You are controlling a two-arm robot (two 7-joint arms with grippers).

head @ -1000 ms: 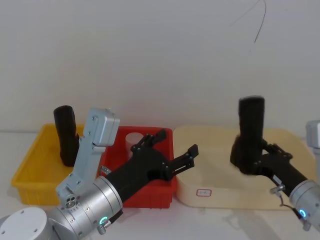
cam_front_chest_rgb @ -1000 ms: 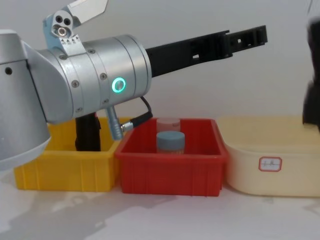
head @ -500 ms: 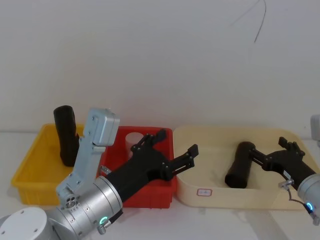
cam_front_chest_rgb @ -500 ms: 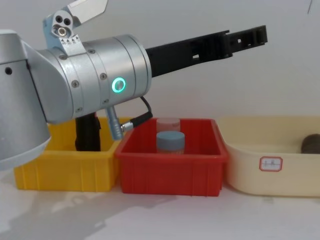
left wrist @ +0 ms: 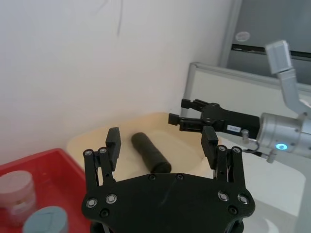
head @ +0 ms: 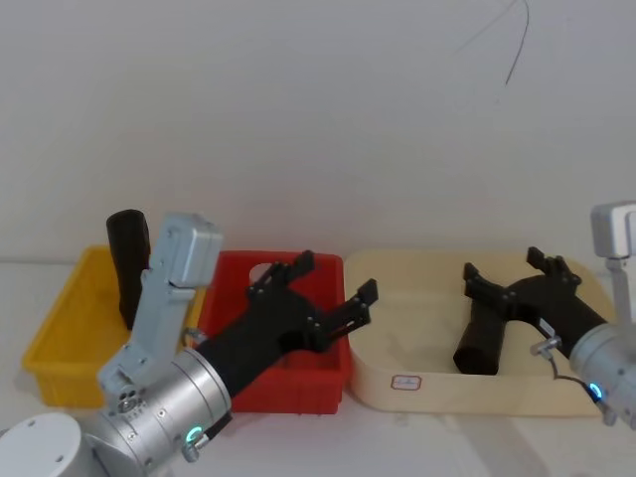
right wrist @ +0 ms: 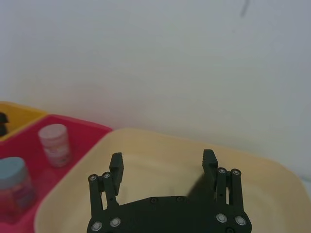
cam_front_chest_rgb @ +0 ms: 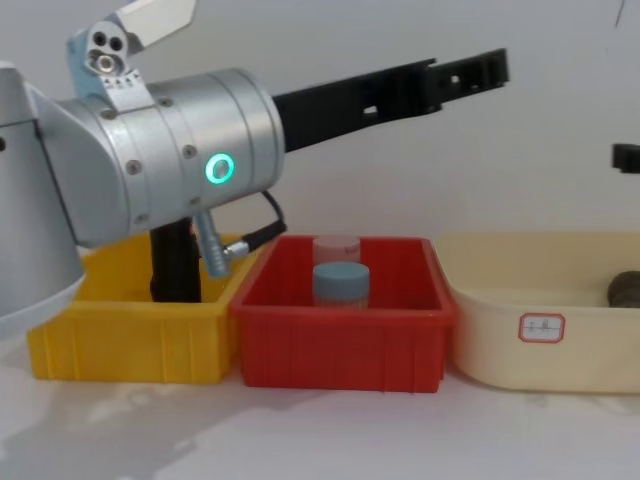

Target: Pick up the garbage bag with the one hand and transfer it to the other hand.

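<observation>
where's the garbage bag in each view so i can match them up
head: garbage bag lies in the cream tub, right of centre
chest: its end shows above the tub wall at the right edge
left wrist: lying on the tub floor
right wrist: dark shape behind the right hand, likely the bag
shared landmark: the cream tub

I am watching the garbage bag [head: 481, 343] showing as matt, faintly crinkled black film against the smooth cream plastic tub [head: 467, 393]. The left hand [head: 335, 278] is reading as matt black plastic, its arm [cam_front_chest_rgb: 170, 150] as satin silver metal. The red bin [cam_front_chest_rgb: 340, 345] and yellow bin [cam_front_chest_rgb: 120, 345] are shining as glossy moulded plastic.
</observation>
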